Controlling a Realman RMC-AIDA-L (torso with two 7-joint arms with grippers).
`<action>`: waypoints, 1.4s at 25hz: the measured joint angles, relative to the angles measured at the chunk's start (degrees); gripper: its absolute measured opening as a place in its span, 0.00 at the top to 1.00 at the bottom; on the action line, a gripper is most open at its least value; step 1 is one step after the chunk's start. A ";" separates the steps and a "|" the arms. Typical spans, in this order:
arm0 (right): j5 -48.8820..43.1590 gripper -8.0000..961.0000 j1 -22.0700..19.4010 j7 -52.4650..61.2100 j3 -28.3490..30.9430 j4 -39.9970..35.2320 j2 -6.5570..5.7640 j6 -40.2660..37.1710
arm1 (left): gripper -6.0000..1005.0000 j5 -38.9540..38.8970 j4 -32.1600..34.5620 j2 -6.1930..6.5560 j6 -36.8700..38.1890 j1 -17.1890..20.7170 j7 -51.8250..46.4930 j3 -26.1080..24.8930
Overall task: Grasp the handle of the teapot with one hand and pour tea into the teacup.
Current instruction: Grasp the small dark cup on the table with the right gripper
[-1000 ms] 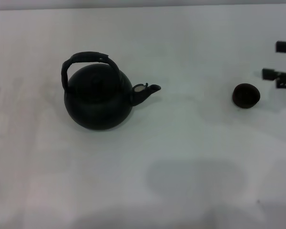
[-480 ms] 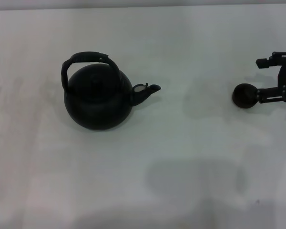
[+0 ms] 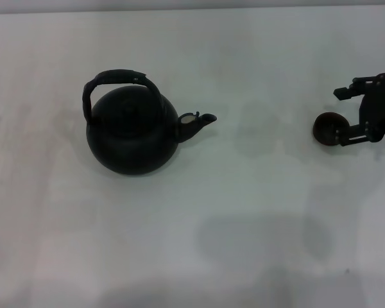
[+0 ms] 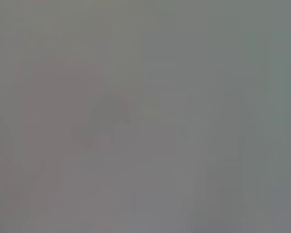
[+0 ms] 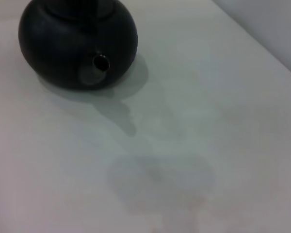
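The teapot (image 3: 132, 131) is sitting at nine o'clock, spout pointing to three; the right gripper (image 3: 344, 115) is at the teacup (image 3: 327, 128), open; nothing readable.

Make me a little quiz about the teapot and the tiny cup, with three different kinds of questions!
1. True or false: the right gripper is holding the teapot by its handle.
2. Which way does the teapot's spout point in the head view? A) toward the teacup B) away from the teacup C) straight up
3. Fill in the blank: the teapot and teacup both stand on the white ____.

Key: 1. False, the gripper is over at the teacup, far from the teapot. 2. A. 3. table.
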 joint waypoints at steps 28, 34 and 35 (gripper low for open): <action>-5.07 0.13 0.87 3.27 -5.26 -1.95 0.09 -5.00 | 0.24 0.00 -0.17 0.00 0.00 0.01 0.00 0.14; -5.07 0.13 0.90 3.31 -5.91 -2.50 0.09 -5.88 | 0.24 0.00 -0.18 0.00 0.02 0.00 0.00 0.80; -5.07 0.13 0.90 3.31 -6.16 -2.59 0.09 -6.20 | 0.24 0.00 -0.17 0.01 0.06 0.00 0.00 0.80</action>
